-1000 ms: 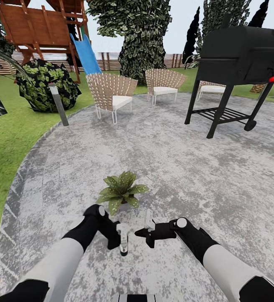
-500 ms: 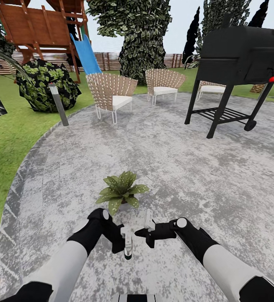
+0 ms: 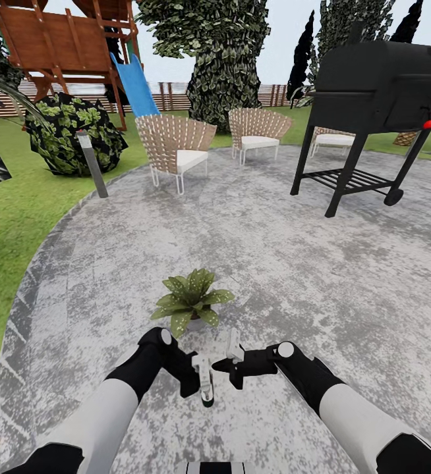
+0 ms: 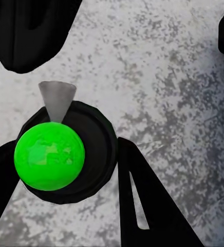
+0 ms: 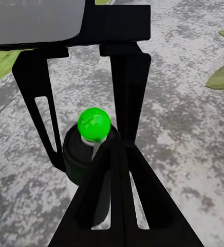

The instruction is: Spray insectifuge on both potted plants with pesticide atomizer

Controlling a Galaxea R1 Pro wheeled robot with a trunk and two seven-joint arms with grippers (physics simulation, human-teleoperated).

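Observation:
One potted plant, a low rosette of speckled green leaves, stands on the round grey stone paving just ahead of both arms; its leaf tips also show in the right wrist view. The pesticide atomizer is a small dark bottle with a bright green cap and a grey cone nozzle. My left gripper is shut on it, a finger on either side, a little above the paving. Close beside it, my right gripper is shut with nothing in it, its tips near the bottle.
A black grill stands on the paving at the back right. Wicker chairs sit at the far edge, with a short post and a bush on the lawn to the left. A playset with a blue slide and a slat fence lie beyond.
My left gripper has carried the atomizer a little to the right, closer to the right gripper. The right arm, the plant and the camera have stayed put.

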